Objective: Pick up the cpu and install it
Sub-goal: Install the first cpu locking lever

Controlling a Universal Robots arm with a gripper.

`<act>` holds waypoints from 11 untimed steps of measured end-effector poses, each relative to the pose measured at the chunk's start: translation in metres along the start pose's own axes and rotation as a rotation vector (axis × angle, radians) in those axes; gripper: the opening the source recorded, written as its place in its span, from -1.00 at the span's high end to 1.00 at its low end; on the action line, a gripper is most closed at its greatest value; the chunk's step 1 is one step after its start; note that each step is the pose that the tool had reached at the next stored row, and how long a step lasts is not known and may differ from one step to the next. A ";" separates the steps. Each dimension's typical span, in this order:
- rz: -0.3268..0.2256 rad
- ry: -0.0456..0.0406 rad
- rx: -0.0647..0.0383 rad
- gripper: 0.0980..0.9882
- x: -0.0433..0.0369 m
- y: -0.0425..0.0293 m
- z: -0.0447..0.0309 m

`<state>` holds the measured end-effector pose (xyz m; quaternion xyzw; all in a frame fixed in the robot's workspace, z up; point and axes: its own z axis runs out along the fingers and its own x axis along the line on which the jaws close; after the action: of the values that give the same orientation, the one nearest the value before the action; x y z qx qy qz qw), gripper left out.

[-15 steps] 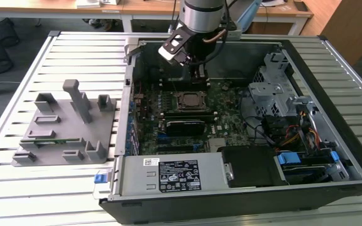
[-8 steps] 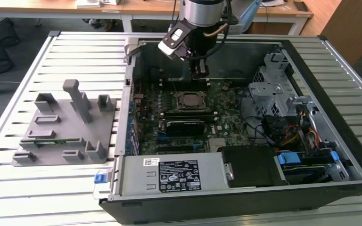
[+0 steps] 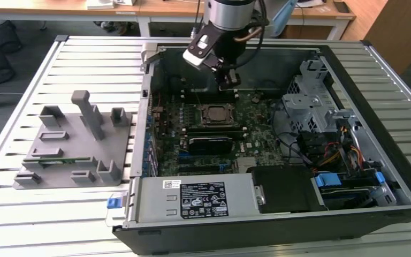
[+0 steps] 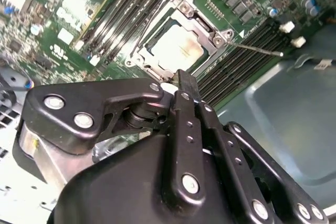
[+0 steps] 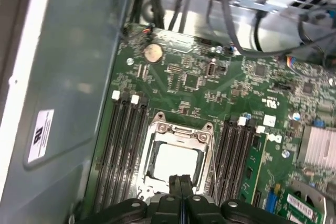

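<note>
The cpu point(image 3: 213, 113) lies flat in the metal-framed socket point(image 3: 199, 108) on the green motherboard inside the open computer case; its silver top shows in both wrist views point(image 4: 176, 48) point(image 5: 176, 163). My gripper point(image 3: 228, 83) hangs above the board, just beyond the socket's far side in the exterior view and apart from the chip. Its black fingers point(image 5: 181, 184) are pressed together with nothing between them, so it is shut and empty. The fingertips point(image 4: 186, 80) sit right by the socket's edge. A thin lever wire point(image 4: 260, 51) runs out beside the socket.
Black memory slots point(image 5: 123, 150) flank the socket. A grey fixture point(image 3: 77, 144) holding a green memory stick point(image 3: 55, 159) stands at the exterior view's left. Power supply point(image 3: 191, 199), drive cage point(image 3: 309, 101) and cables point(image 3: 334, 155) crowd the case's near and right sides.
</note>
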<state>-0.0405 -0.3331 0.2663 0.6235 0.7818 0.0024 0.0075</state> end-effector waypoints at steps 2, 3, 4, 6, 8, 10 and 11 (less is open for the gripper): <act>-0.036 0.0005 0.000 0.98 0.0000 0.0000 0.0001; -0.054 0.0007 0.000 0.98 0.0000 0.0000 0.0001; -0.073 0.0010 -0.001 0.98 0.0000 0.0000 0.0002; -0.109 0.0015 -0.001 0.98 0.0000 0.0000 0.0002; -0.145 0.0019 -0.001 0.98 0.0000 0.0000 0.0002; -0.182 0.0024 -0.002 0.98 0.0000 0.0000 0.0003; -0.200 0.0026 -0.002 0.98 0.0000 0.0000 0.0003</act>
<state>-0.0405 -0.3331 0.2660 0.5423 0.8401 0.0032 0.0072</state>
